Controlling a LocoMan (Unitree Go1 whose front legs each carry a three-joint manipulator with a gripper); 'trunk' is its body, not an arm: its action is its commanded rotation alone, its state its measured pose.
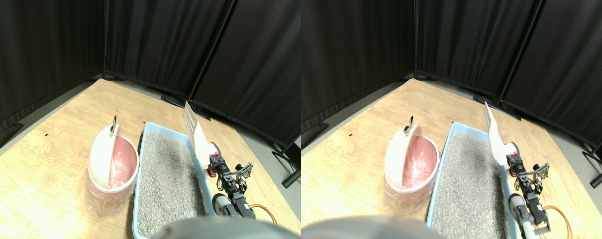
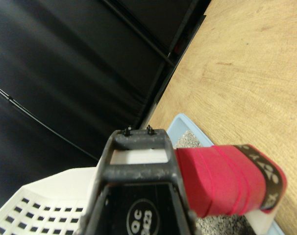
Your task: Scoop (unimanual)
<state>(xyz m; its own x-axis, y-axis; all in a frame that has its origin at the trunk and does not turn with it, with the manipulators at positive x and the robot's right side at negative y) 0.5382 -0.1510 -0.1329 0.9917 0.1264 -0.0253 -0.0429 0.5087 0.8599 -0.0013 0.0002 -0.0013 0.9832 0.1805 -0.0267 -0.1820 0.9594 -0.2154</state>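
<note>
Scoop stands tilted blade-up over the far right rim of the litter tray, its red-wrapped handle held in our right gripper, so we want the blade tipped down into the litter shallowly, clear of the bin left of the tray.

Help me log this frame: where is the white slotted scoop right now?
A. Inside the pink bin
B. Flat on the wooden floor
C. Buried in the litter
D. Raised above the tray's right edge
D: the scoop stands up in the air over the right rim of the blue litter tray, clear of the litter and of the pink bin.
</note>
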